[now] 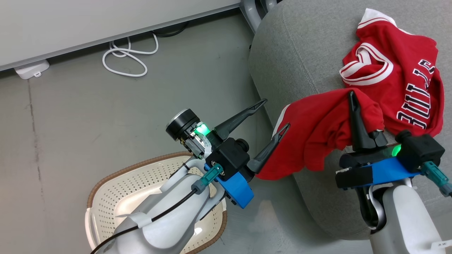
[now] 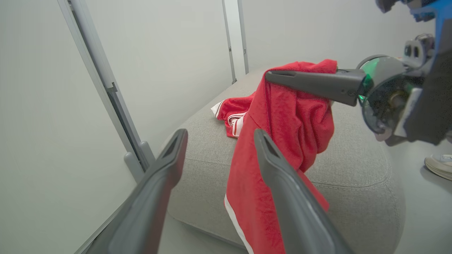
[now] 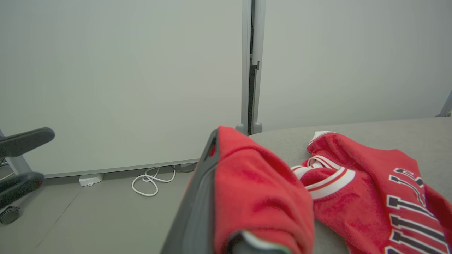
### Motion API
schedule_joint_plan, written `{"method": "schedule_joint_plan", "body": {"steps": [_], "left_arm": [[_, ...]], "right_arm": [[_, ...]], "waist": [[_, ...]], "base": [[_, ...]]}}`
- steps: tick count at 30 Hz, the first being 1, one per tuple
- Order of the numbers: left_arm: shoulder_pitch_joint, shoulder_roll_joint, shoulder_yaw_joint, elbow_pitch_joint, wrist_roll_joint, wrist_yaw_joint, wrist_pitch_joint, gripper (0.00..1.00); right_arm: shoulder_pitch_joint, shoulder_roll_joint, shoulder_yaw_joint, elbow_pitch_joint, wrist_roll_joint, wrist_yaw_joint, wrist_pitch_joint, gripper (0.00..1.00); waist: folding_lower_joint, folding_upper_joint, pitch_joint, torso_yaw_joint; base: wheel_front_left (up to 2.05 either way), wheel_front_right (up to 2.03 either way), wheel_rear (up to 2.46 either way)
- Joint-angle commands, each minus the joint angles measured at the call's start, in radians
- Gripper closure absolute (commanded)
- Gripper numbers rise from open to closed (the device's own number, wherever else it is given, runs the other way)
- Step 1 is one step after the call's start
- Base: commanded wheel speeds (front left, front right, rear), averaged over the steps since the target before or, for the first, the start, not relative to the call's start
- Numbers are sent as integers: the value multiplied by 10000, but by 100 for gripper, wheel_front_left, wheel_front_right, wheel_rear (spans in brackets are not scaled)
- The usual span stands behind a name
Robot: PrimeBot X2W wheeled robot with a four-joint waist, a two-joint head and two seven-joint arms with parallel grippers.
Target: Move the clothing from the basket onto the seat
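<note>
The red jersey (image 1: 399,81) with "BULLS" lettering lies crumpled on the grey seat (image 1: 300,42). The red piece with a white band (image 1: 317,134) hangs in the air by the seat's near-left edge, not resting on the cushion. My right gripper (image 1: 355,98) is shut on its bunched top; one dark finger shows and cloth covers the other. My left gripper (image 1: 276,113) is open just left of the hanging cloth, nothing between its fingers. The cream basket (image 1: 106,197) stands on the floor at lower left, largely hidden by my left forearm; no clothing shows in its visible part.
A pale grey partition panel (image 1: 106,24) runs along the back, with a coiled white cable (image 1: 123,60) and a small white box (image 1: 31,68) on the floor at its foot. A person's shoe (image 2: 439,165) is on the floor beyond the seat.
</note>
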Motion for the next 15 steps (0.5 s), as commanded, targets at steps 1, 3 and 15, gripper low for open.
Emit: {"method": "schedule_joint_plan", "body": {"steps": [1, 3, 15], "left_arm": [[-136, 68, 11, -4, -62, -13, -26, 0], [-158, 72, 28, -20, -58, -13, -26, 0], [-573, 268, -20, -92, 145, -14, -26, 0]], "right_arm": [[-131, -5, -51, -82, 9, 5, -4, 100], [-273, -5, -75, -131, -38, 5, -3, 100], [-2866, -786, -849, -790, -393, 5, -3, 100]], "waist": [[-1, 0, 13, 10], [-1, 0, 44, 27], [-1, 0, 1157, 236]], "base": [[0, 0, 0], [0, 0, 0], [0, 0, 0]]}}
